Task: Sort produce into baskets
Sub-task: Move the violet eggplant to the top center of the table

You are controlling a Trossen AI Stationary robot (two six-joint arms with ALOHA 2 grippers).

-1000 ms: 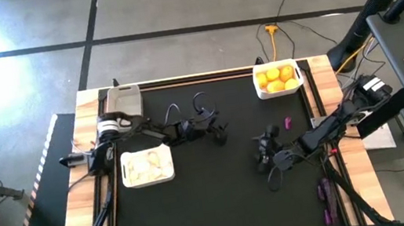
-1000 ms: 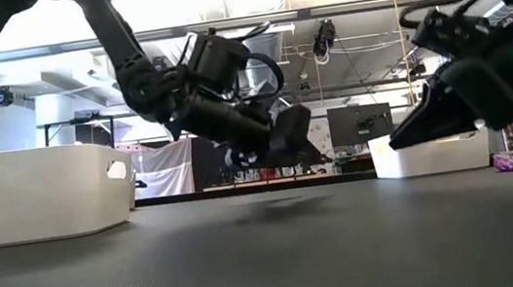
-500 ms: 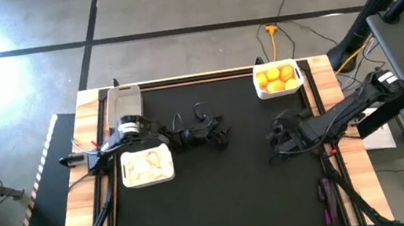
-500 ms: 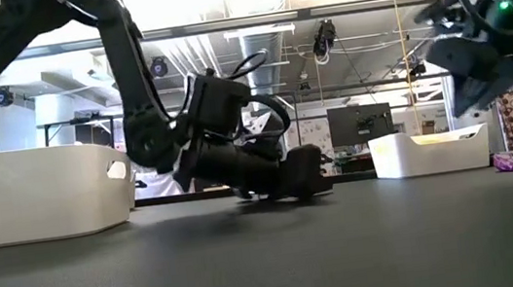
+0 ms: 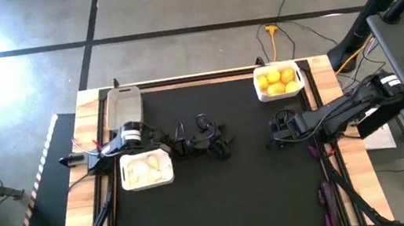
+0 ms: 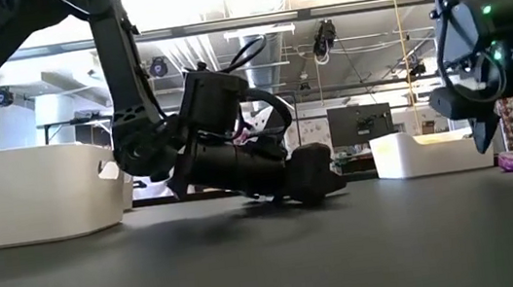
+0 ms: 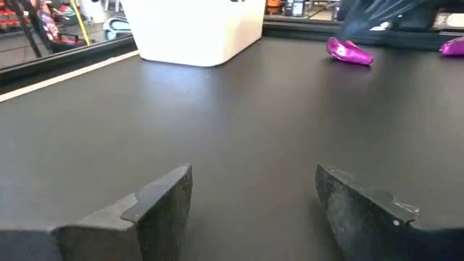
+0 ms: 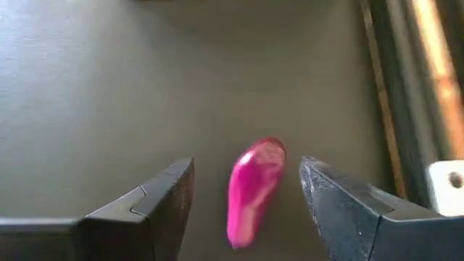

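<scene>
Now the right gripper (image 8: pixel 246 192) has moved toward the far right side of the table and hangs over a pink eggplant piece (image 8: pixel 254 190), fingers wide apart, holding nothing. Left gripper (image 7: pixel 254 196) lies low near the middle, open and empty. Yellow fruit (image 5: pixel 277 80) sits in the far white basket (image 5: pixel 263 94).

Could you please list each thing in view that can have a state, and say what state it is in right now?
Left gripper: open, empty, low over the mat.
Right gripper: open, above the purple piece, not gripping it.
Purple piece: loose on the mat, between the right fingers.
White basket with citrus: holds yellow and orange fruit.
White basket with bulbs: holds whitish bulbs.
Greyish basket: looks empty.
</scene>
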